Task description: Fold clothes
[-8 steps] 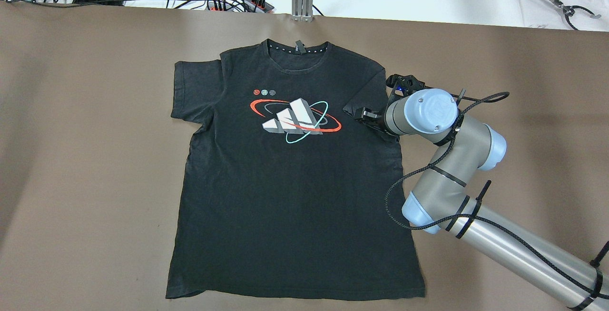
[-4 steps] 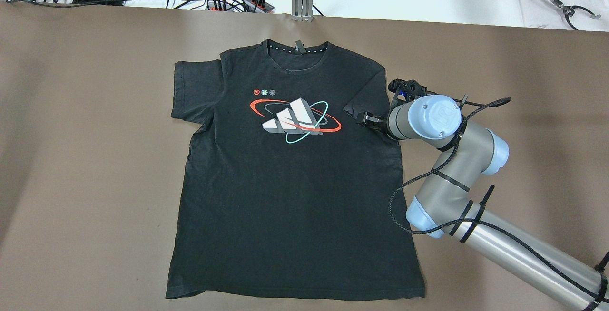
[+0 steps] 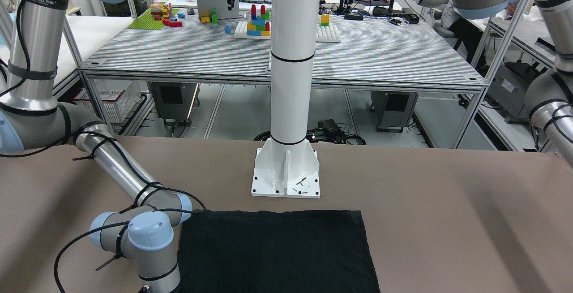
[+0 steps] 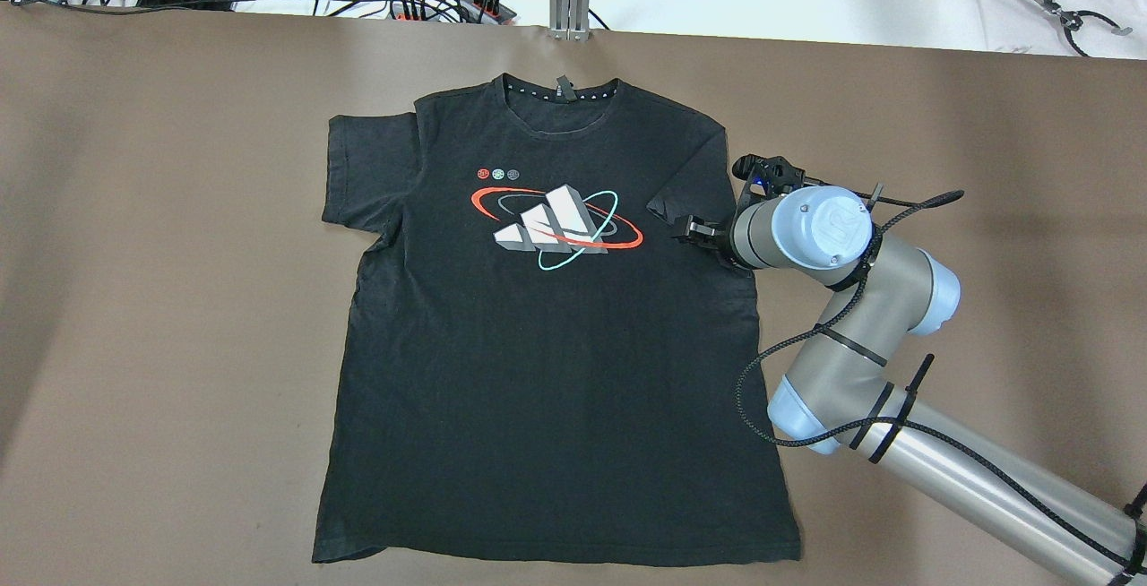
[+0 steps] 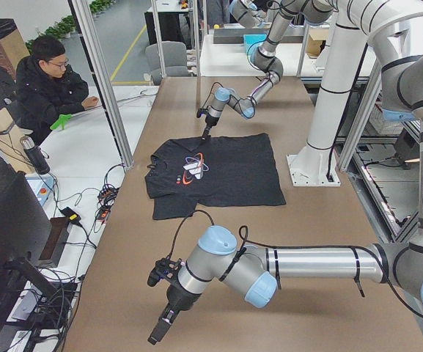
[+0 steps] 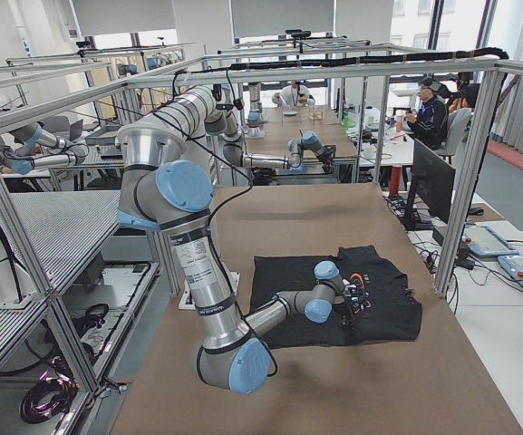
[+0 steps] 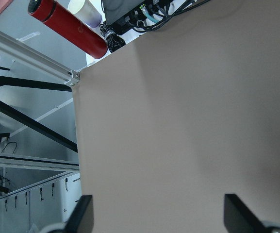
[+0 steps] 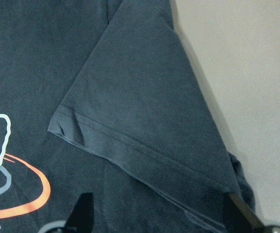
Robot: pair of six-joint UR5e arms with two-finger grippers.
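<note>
Brown tabletop (image 4: 179, 299), alu frame (image 5: 110, 95), slatted bench (image 3: 380, 55) w/ toy blocks (image 3: 257, 22), far-end windows (image 6: 442, 32).

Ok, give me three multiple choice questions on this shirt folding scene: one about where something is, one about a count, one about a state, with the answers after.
1. Where is the right hand?
A) over the folded-in sleeve of the T-shirt
B) over the collar
C) over the bottom hem

2. How many small round marks sit above the printed logo?
A) one
B) three
C) five

3. What is the left hand doing?
A) shut on the shirt
B) open over bare table
C) shut on a red bottle

Answers:
1 A, since the right wrist view looks straight down on the sleeve folded over the chest.
2 B, since the overhead view shows three in a row.
3 B, since its fingers stand wide apart with only brown table between them.
</note>
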